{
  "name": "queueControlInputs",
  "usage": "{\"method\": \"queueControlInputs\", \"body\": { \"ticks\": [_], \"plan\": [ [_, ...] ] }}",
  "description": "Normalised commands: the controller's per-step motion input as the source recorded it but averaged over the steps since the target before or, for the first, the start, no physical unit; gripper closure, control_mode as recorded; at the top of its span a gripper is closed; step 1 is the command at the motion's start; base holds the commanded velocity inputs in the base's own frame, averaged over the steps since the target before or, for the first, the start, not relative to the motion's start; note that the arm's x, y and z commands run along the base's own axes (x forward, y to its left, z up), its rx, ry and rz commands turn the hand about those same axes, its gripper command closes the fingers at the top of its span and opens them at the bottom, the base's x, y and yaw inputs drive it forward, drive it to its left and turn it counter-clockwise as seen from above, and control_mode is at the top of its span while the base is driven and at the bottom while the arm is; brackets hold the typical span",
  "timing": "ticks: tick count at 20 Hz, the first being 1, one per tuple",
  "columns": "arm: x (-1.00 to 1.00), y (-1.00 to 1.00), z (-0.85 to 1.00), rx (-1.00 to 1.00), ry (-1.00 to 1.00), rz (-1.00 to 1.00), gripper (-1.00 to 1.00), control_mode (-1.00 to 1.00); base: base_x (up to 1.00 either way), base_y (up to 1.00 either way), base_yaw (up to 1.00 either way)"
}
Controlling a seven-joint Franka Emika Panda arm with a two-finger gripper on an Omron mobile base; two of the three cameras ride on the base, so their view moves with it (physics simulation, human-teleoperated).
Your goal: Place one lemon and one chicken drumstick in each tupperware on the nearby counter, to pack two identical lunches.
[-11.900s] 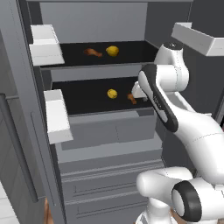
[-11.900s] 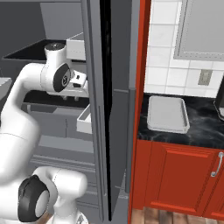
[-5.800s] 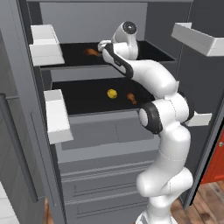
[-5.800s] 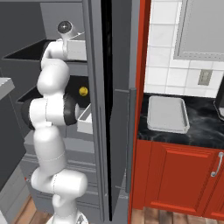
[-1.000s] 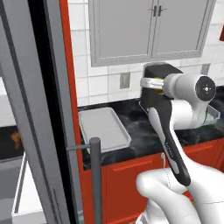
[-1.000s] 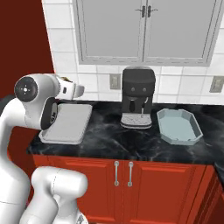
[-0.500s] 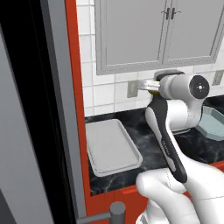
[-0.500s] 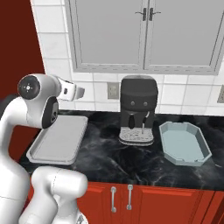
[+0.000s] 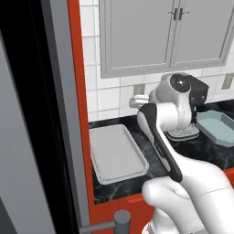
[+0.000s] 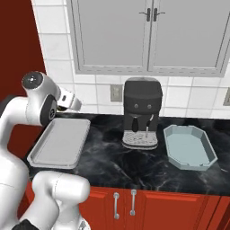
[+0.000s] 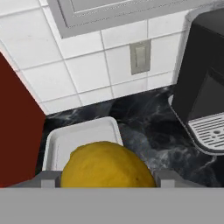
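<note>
A yellow lemon (image 11: 105, 166) sits between my gripper's fingers, and the gripper (image 10: 73, 103) is shut on it. The gripper (image 9: 134, 101) hangs above the back edge of the whitish-grey tupperware (image 10: 60, 141), which lies empty on the black marbled counter (image 10: 112, 164). In the hand view that tupperware (image 11: 83, 133) lies just beyond the lemon. The same tupperware (image 9: 116, 155) is left of my arm in the left base view. The pale blue tupperware (image 10: 188, 146) lies empty at the counter's right end, and it shows as (image 9: 219, 128) in the left base view. The chicken drumstick is out of view.
A black coffee machine (image 10: 143, 112) with a metal drip tray stands between the two tupperwares, close to the wall (image 11: 205, 87). Grey wall cabinets (image 10: 143, 36) hang above. A red panel and the dark fridge door (image 9: 55, 114) stand to the left of the counter.
The whole picture has shifted as the base moved; the counter now looks nearer and more centred. The lemon stays in the gripper.
</note>
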Motion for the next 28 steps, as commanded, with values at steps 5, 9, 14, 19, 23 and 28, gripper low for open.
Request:
{"method": "queueControlInputs", "body": {
  "ticks": [5,9,14,19,23,28],
  "plan": [
    [0.21,0.08,-0.62,0.00,0.22,0.07,1.00,-1.00,0.00,0.00,0.00],
    [0.32,0.06,-0.71,0.00,0.10,0.11,1.00,-1.00,0.00,0.00,0.00],
    [0.39,0.18,-0.69,0.00,0.11,0.10,1.00,-1.00,0.00,0.00,0.00],
    [0.38,0.23,-0.62,0.00,0.13,0.07,1.00,-1.00,0.00,0.00,0.00],
    [0.41,0.24,-0.53,0.00,0.12,0.05,1.00,-1.00,0.00,0.00,0.00],
    [0.57,0.26,-0.44,0.00,0.11,0.01,1.00,-1.00,0.00,0.00,0.00]
  ]
}}
